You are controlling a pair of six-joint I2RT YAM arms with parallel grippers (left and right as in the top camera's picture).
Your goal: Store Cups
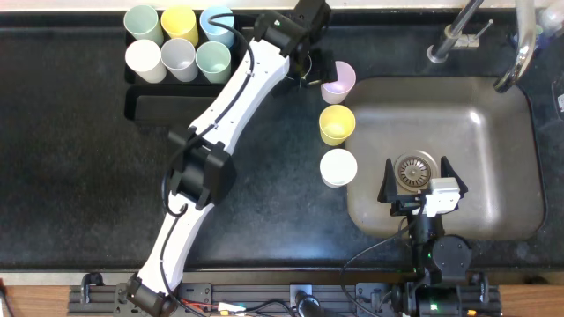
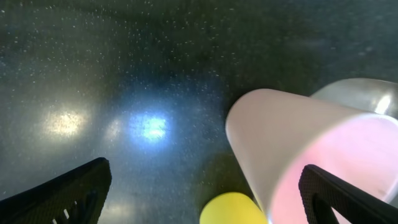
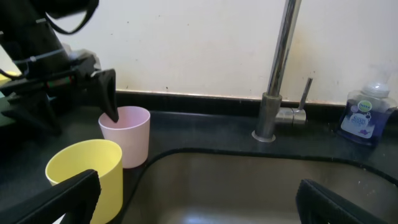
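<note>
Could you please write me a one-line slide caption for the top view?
Left gripper open at the pink cup beside the sink; six cups stand in the black tray.

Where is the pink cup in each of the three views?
Top view: pink cup on the counter, upper left of the sink.
Left wrist view: pink cup close up, beside the yellow cup.
Right wrist view: pink cup just behind the yellow cup.
Shared landmark: the yellow cup.

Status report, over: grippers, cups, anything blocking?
Left gripper open, straddling pink cup wall. Right gripper open over the sink. Yellow cup and white cup beside sink; nothing blocking.
</note>
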